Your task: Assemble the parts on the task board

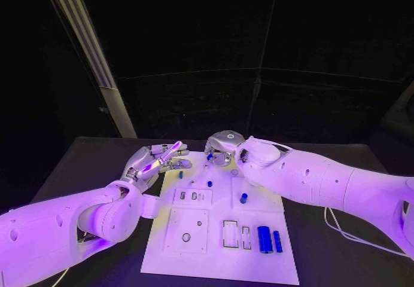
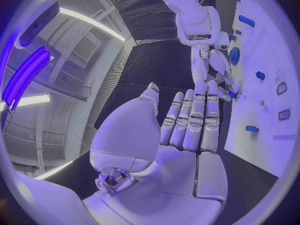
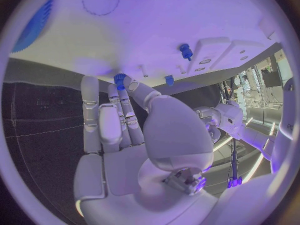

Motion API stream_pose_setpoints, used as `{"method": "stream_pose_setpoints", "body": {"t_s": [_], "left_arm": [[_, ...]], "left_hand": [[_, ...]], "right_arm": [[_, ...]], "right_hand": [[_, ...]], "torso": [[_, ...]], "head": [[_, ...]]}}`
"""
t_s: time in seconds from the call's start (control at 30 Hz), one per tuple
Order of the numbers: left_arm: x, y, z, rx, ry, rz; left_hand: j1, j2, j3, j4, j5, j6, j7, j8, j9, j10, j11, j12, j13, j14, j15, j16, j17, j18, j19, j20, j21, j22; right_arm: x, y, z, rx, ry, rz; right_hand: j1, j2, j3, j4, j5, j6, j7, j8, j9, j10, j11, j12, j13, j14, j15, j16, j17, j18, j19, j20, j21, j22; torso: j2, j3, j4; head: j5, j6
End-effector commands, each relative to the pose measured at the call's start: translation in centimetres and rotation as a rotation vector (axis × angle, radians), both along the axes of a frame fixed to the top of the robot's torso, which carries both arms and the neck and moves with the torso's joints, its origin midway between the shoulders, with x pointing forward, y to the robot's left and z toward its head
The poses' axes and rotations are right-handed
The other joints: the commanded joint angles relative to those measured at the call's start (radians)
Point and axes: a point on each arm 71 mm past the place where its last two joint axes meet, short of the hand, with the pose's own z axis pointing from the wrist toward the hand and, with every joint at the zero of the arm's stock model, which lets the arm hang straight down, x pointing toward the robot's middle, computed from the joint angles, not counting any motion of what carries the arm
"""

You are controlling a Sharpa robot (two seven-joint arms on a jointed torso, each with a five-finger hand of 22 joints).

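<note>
Nearest the head camera: two blue cylinders (image 1: 265, 239) lying loose side by side at the near right of the task board (image 1: 216, 263), beside two narrow rectangular slots (image 1: 230, 233). Not yet seated, by the look of it.

Task board: white plate at mid-table, long axis running away from the robot. Near left, a square sub-plate with an oval hole (image 1: 186, 237). Mid-board, a smaller plate with three small slots (image 1: 191, 195). To its right, a short blue part (image 1: 243, 198) standing or lying on the board; which, cannot be told. Farther back, two small blue pegs (image 1: 209, 183) near the board's far end, apparently upright.

Right hand (image 1: 222, 149): over the far edge of the board, fingers curled down. In the right wrist view, a small blue toothed part (image 3: 119, 78) pinched at the fingertips (image 3: 128, 85), just above the board surface. A larger blue gear (image 2: 234, 56) on the board close by in the left wrist view.

Left hand (image 1: 155, 160): beside the far left corner of the board, off its edge, fingers extended and together, holding nothing.

Progress, as a judgement: early to middle stage. A few small parts appear placed at the far half. Remaining: the pinched part to be seated, both cylinders and the near slots and holes unfilled.

Surroundings: black table (image 1: 345, 263) under the board; a white cable (image 1: 341, 230) on the table to the right.
</note>
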Motion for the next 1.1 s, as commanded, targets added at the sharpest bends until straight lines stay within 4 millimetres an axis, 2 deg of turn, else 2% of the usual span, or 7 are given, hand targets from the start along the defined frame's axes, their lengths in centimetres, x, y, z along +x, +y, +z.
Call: {"method": "stream_pose_setpoints", "body": {"t_s": [0.03, 0.3, 0.63, 0.9, 1.0, 1.07, 1.1], "left_arm": [[0.0, -0.1, 0.2, -0.006, -0.003, -0.017], [0.0, 0.1, 0.2, -0.004, -0.003, -0.014], [0.1, 0.8, 0.3, 0.002, -0.004, 0.002], [0.2, 1.1, 0.3, 0.004, -0.005, 0.009], [0.2, 1.1, 0.3, 0.004, -0.005, 0.008], [0.2, 1.1, 0.2, 0.004, -0.005, 0.007], [0.2, 1.1, 0.2, 0.004, -0.005, 0.007]], "left_hand": [[0.008, 0.006, -0.002, -0.002, 0.002, 0.006, 0.002, -0.004, -0.002, -0.001, 0.001, -0.003, -0.001, 0.003, 0.002, -0.006, 0.001, 0.013, 0.009, 0.0, -0.003, -0.001], [0.008, 0.006, -0.004, -0.003, 0.002, 0.005, 0.002, -0.006, -0.002, -0.003, 0.001, -0.006, -0.001, 0.003, 0.003, -0.008, 0.002, 0.013, 0.009, 0.0, -0.004, -0.002], [0.008, 0.007, -0.006, -0.004, 0.001, 0.004, 0.002, -0.009, -0.002, -0.005, 0.002, -0.009, -0.001, 0.003, 0.003, -0.01, 0.002, 0.013, 0.009, 0.001, -0.005, -0.003], [0.008, 0.007, -0.006, -0.004, 0.001, 0.003, 0.002, -0.009, -0.002, -0.006, 0.002, -0.01, -0.001, 0.003, 0.003, -0.011, 0.002, 0.013, 0.009, 0.001, -0.006, -0.003], [0.008, 0.007, -0.006, -0.004, 0.001, 0.003, 0.002, -0.009, -0.002, -0.006, 0.002, -0.01, -0.001, 0.003, 0.003, -0.011, 0.002, 0.013, 0.009, 0.001, -0.006, -0.003], [0.008, 0.007, -0.006, -0.004, 0.001, 0.003, 0.002, -0.01, -0.002, -0.006, 0.002, -0.01, -0.001, 0.003, 0.003, -0.011, 0.002, 0.013, 0.009, 0.001, -0.006, -0.003], [0.008, 0.007, -0.006, -0.004, 0.001, 0.003, 0.002, -0.01, -0.002, -0.006, 0.002, -0.01, -0.001, 0.003, 0.003, -0.011, 0.002, 0.013, 0.009, 0.001, -0.006, -0.003]], "right_arm": [[0.1, 0.0, 0.0, -0.017, 0.006, -0.002], [-0.2, -1.0, 0.3, 0.007, -0.02, -0.015], [-1.5, -5.9, 2.8, 0.207, 0.031, -0.092], [-2.8, -10.3, 3.0, 0.239, 0.157, -0.196], [-2.9, -11.7, 2.7, 0.209, 0.199, -0.238], [-2.9, -12.2, 2.5, 0.192, 0.224, -0.257], [-2.9, -12.5, 2.4, 0.183, 0.238, -0.267]], "right_hand": [[-0.01, -0.033, -0.026, 0.011, -0.01, -0.061, 0.014, -0.003, -0.002, -0.088, 0.018, -0.005, -0.002, -0.002, 0.02, -0.019, -0.034, 0.004, -0.028, 0.01, -0.025, -0.037], [0.012, -0.041, -0.088, 0.039, -0.008, -0.126, 0.018, 0.0, 0.002, -0.166, 0.029, 0.005, 0.002, -0.01, 0.026, -0.04, -0.07, 0.007, -0.04, 0.024, -0.043, -0.057], [-0.012, -0.024, -0.11, 0.102, 0.039, -0.062, 0.004, 0.017, 0.01, 0.026, -0.005, 0.098, 0.024, 0.022, 0.001, 0.029, 0.058, -0.006, 0.031, 0.013, 0.018, 0.025], [-0.113, -0.095, -0.241, 0.219, 0.134, -0.05, -0.048, 0.021, 0.009, 0.258, -0.065, 0.29, 0.16, 0.051, -0.05, 0.118, 0.234, -0.026, 0.116, -0.036, 0.08, 0.125], [-0.082, -0.087, -0.341, 0.288, 0.164, -0.066, -0.048, 0.024, 0.008, 0.213, -0.07, 0.527, 0.405, 0.06, -0.056, 0.159, 0.319, -0.039, 0.151, -0.04, 0.106, 0.17], [-0.038, -0.062, -0.416, 0.353, 0.177, -0.08, -0.048, 0.033, 0.009, 0.139, -0.061, 0.711, 0.619, 0.06, -0.039, 0.168, 0.339, -0.033, 0.155, -0.039, 0.109, 0.177], [-0.033, -0.074, -0.429, 0.355, 0.17, -0.086, -0.042, 0.032, 0.008, 0.141, -0.06, 0.73, 0.64, 0.061, -0.044, 0.169, 0.341, -0.036, 0.155, -0.036, 0.11, 0.178]], "torso": [[0.001, -0.0003, -0.0004], [0.001, 0.0016, -0.002], [-0.005, 0.0044, -0.0184], [-0.008, 0.0104, -0.0337], [-0.008, 0.012, -0.0359], [-0.008, 0.011, -0.0346], [-0.008, 0.0104, -0.0337]], "head": [[0.002, 0.001], [0.003, 0.001], [0.0, 0.002], [-0.007, 0.004], [-0.01, 0.001], [-0.015, -0.001], [-0.019, -0.001]]}}
